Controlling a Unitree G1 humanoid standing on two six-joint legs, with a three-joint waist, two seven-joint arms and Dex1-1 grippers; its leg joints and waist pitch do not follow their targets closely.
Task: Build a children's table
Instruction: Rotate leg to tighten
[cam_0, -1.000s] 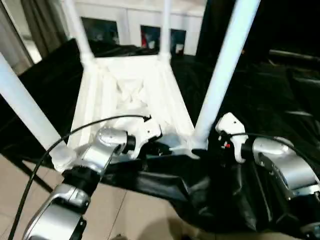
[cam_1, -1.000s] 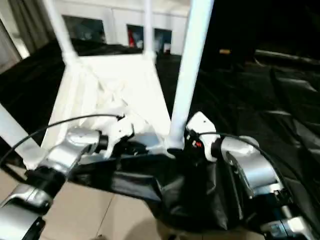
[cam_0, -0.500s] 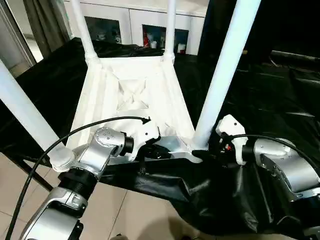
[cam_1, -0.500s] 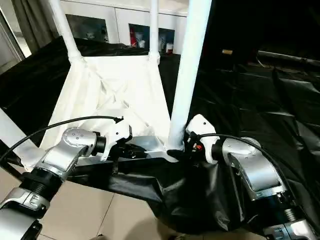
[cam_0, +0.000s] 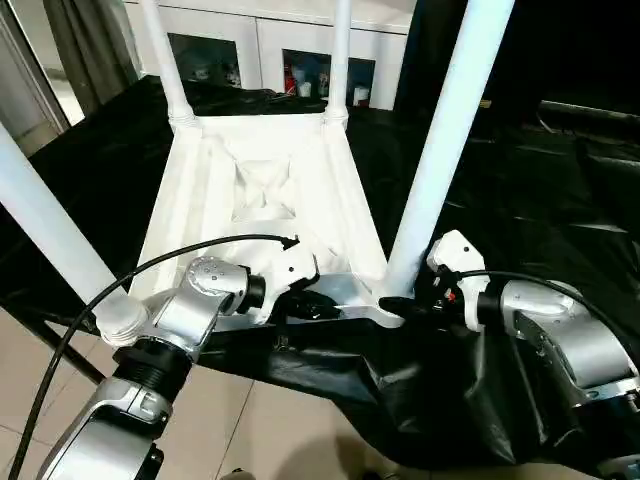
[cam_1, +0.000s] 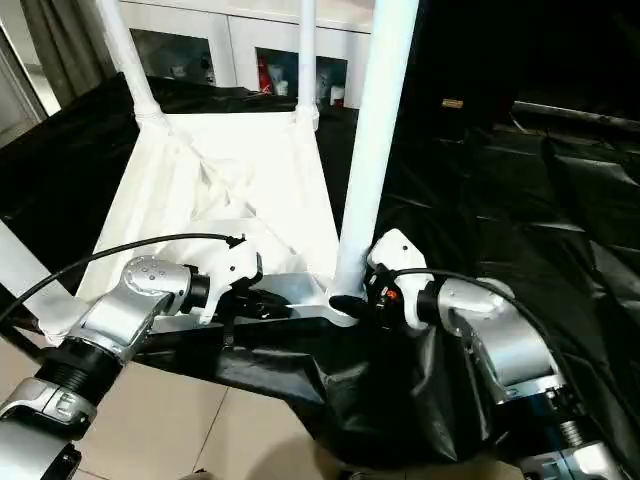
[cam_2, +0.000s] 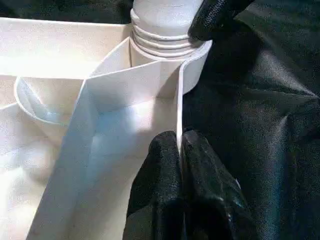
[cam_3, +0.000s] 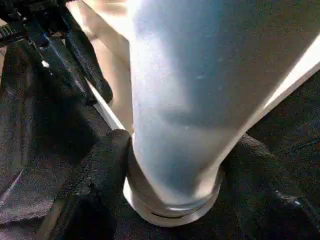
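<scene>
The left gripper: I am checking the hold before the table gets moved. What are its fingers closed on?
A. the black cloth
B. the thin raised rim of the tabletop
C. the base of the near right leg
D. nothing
B: in the left wrist view the left gripper has its two black fingers pinched together on the thin white rim of the upturned tabletop, short of the corner socket where the leg sits.

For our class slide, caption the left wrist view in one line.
Left gripper pinching the upturned tabletop's rim near a leg in its corner socket.
</scene>
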